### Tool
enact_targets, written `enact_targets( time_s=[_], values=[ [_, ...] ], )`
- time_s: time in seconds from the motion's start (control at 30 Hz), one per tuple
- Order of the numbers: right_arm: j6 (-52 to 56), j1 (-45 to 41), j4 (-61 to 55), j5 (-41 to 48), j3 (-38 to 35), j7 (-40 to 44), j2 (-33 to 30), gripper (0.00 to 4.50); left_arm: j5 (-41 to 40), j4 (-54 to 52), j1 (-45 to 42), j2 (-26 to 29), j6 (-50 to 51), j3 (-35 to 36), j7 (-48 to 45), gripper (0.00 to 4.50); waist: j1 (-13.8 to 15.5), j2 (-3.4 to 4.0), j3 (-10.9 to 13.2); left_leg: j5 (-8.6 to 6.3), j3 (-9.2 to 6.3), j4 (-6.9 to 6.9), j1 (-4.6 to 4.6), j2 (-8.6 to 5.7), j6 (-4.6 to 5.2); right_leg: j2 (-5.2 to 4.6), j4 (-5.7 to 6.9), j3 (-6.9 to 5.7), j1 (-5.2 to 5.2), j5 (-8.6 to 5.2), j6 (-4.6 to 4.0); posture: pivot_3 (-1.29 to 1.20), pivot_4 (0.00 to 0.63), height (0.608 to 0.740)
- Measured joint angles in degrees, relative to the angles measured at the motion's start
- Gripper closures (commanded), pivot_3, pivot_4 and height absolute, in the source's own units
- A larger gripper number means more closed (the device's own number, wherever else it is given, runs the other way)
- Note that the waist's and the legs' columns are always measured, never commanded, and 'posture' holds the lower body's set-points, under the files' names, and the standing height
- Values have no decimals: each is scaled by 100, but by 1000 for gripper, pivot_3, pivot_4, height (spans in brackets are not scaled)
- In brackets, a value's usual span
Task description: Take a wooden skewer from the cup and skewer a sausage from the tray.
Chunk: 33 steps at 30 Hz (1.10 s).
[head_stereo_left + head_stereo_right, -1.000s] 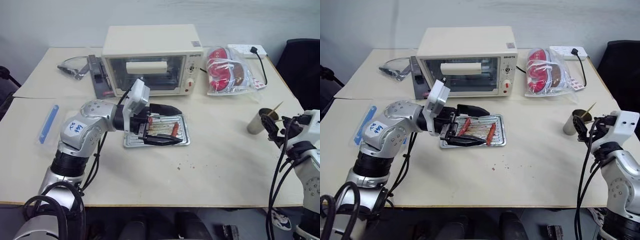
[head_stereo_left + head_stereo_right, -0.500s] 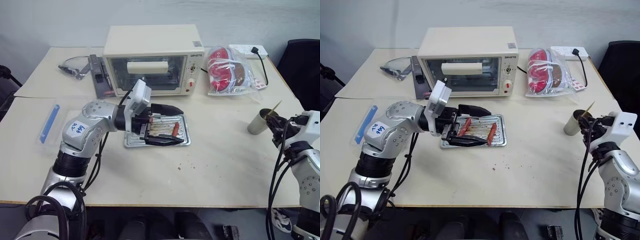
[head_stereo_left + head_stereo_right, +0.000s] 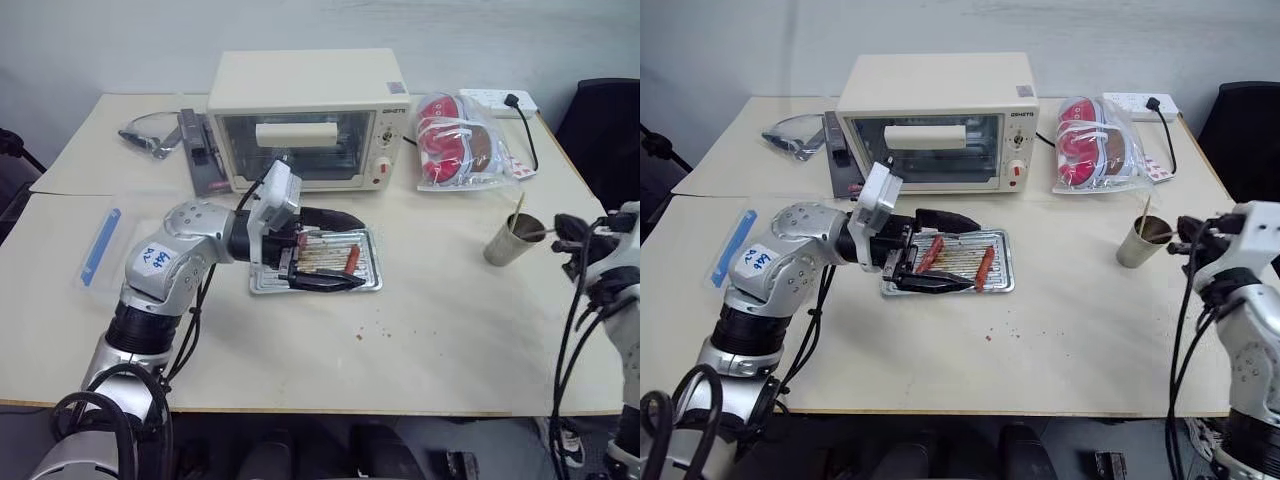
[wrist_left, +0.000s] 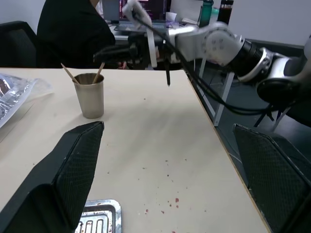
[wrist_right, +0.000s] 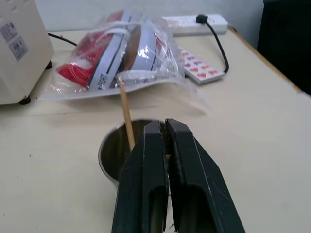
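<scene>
Left eye view: left gripper (image 3: 318, 250) jaws spread over tray (image 3: 366, 283), sausage (image 3: 351, 259) inside. Right eye view: right gripper (image 3: 1175, 234) just beside cup (image 3: 1137, 242) on worktop (image 3: 1070, 330). Right wrist view: jaws pressed together above cup; skewer (image 5: 127, 115) leans inside; pinch unclear.

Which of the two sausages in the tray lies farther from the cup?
The sausage at the end of the tray beside the robot's left arm. The other sausage lies at the end toward the cup.
</scene>
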Motion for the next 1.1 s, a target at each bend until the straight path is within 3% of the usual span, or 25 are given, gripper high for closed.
enact_targets(
  time_s=[0.23,0.33,0.37,0.47,0.5,0.67,0.87,1.1],
  values=[
    [1908,-604,-382,1890,-912,5,-1272,4461,83,-13,336,28,-171,119,126,0,-11,1,1,0,-2,-3,1,7,3,0,-8,-2,2,0,0,0,150,740],
    [2464,-847,-369,3648,-956,-319,-1472,4461,417,-25,564,-31,-574,347,603,0,-13,0,1,0,0,-3,1,9,3,2,-10,0,3,0,0,0,150,740],
    [2430,-840,-299,4750,-836,-671,-1516,4461,499,-81,738,0,-685,474,742,0,-14,-1,1,-1,1,-2,0,10,5,2,-10,-1,3,0,0,0,150,740],
    [1931,-803,-208,6827,-142,-1634,-1546,4461,534,-267,1088,66,-724,691,968,0,-3,-15,10,-3,-1,6,-5,10,10,-2,-12,-5,6,0,0,0,150,740],
    [1759,-859,-217,7156,102,-1855,-1442,4461,523,-371,1128,77,-699,742,1023,0,0,-24,14,-3,-1,10,-6,10,11,-2,-20,-5,7,1,1,0,150,740],
    [1189,-1382,-232,7479,1415,-2583,-23,4461,222,-1187,1573,138,-317,1193,1555,0,-14,-32,14,-3,-4,5,-13,10,12,-5,-17,-7,-2,2,4,0,150,740],
    [1364,-1911,94,7489,2158,-2566,169,4461,-337,-1739,1883,178,272,1670,2083,0,-1,-33,14,-4,-11,11,-26,8,13,-9,-28,-17,-1,4,6,0,150,740],
    [1648,-2470,995,7490,2282,-2612,717,4461,-634,-2136,2235,315,527,1678,2140,0,-15,-29,15,-3,-10,6,-24,7,13,-7,-28,-16,-5,4,7,0,150,740]
  ],
)
